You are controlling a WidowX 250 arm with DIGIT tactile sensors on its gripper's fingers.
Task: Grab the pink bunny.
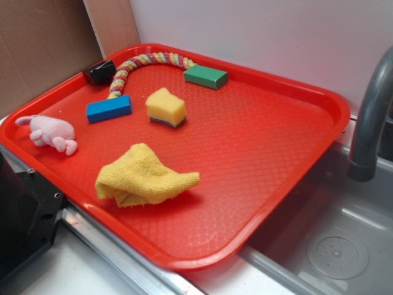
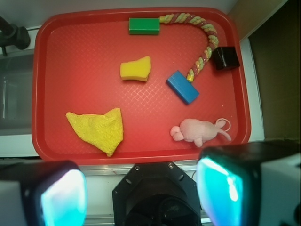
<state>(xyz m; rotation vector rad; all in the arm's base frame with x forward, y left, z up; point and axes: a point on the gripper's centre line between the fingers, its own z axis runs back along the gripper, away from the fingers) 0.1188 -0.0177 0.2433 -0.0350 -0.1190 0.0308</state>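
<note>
Exterior view: a red tray sits beside a sink; the pink bunny lies at its left edge, near a yellow cloth. Wrist view: the gripper, jaws spread wide and empty, hovers above the tray's near edge; the bunny lies just beyond the right finger.

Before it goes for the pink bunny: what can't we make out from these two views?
- Hand: wrist view shows only its blurred fingers at the bottom edge, tips cut off. The exterior view does not show it.
- Pink bunny: face too small in both views.
- Yellow cloth: its folds hide whatever lies beneath.
- Faucet: cut off by the right edge, exterior view.
</note>
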